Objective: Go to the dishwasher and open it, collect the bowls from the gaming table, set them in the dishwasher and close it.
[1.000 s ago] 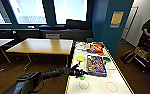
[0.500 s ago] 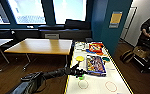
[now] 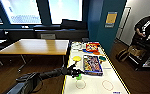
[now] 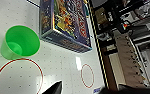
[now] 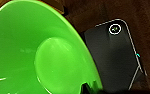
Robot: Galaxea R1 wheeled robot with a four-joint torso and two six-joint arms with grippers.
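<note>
The gaming table (image 3: 96, 85) is a long white top with red circles. Near its front stands a small green bowl (image 3: 78, 77), seen upright in the left wrist view (image 4: 19, 43). My left gripper (image 3: 76, 72) hovers open just above and beside it, one dark fingertip (image 4: 54, 88) showing. Farther along lie a yellow bowl (image 3: 76, 58) and a teal bowl (image 3: 102, 59). A second green bowl (image 5: 38, 52) looms large in the right wrist view over the brown floor, and my right gripper is shut on its rim (image 5: 87, 88). The dishwasher is out of view.
A blue board-game box (image 3: 91, 64) lies mid-table, next to the green bowl (image 4: 66, 22). A red box (image 3: 92, 46) sits farther back. A wooden table (image 3: 36, 47) stands to the left. A person (image 3: 147, 25) stands at the right by a cluttered rig.
My left gripper has come a little lower and nearer over the table's front, toward the small green bowl. The bowls and boxes lie as before.
</note>
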